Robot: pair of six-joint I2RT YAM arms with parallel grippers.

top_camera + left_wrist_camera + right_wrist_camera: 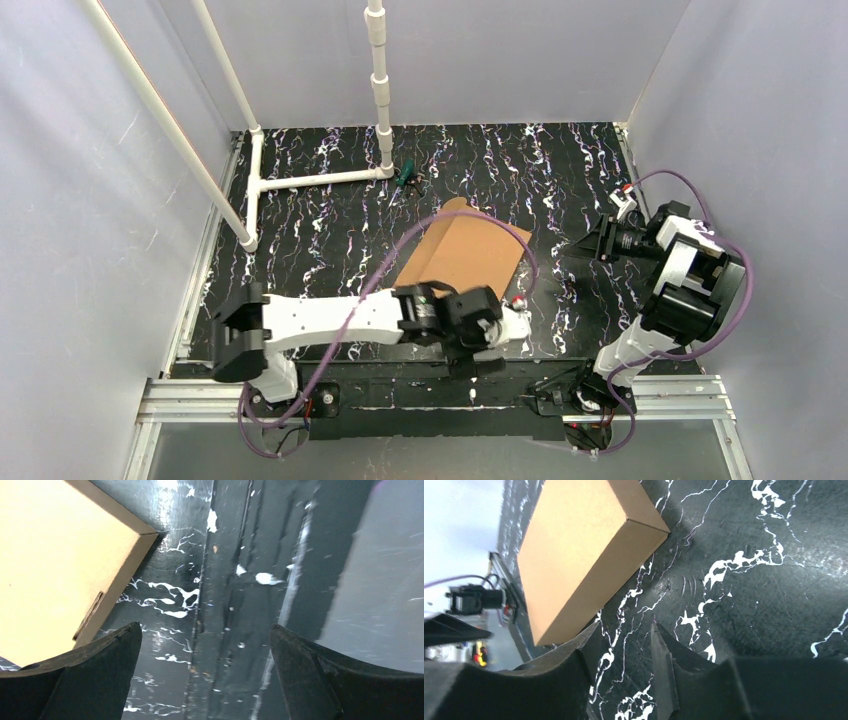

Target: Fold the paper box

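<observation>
Black marbled tabletop (560,170), grey walls on three sides. Far left: a white pipe frame (300,182) stands on the table, with a small green object (407,180) at its right end, too small to identify.

The left arm (330,320) stretches rightward along the near edge. The left gripper (204,630) hangs just beside the near corner of the paper box (465,250), fingers spread wide with nothing between them, clear of the cardboard.

The box lies mid-table, set on a diagonal, between the two grippers. From the right wrist camera it reads as a shallow brown block, showing a flat top face and two side walls. From above, a rounded edge shows at its far end.

The right gripper (625,627) sits low over the table to the right of the box and points toward it. Its fingers are parted by a narrow gap, empty, and apart from the box.
</observation>
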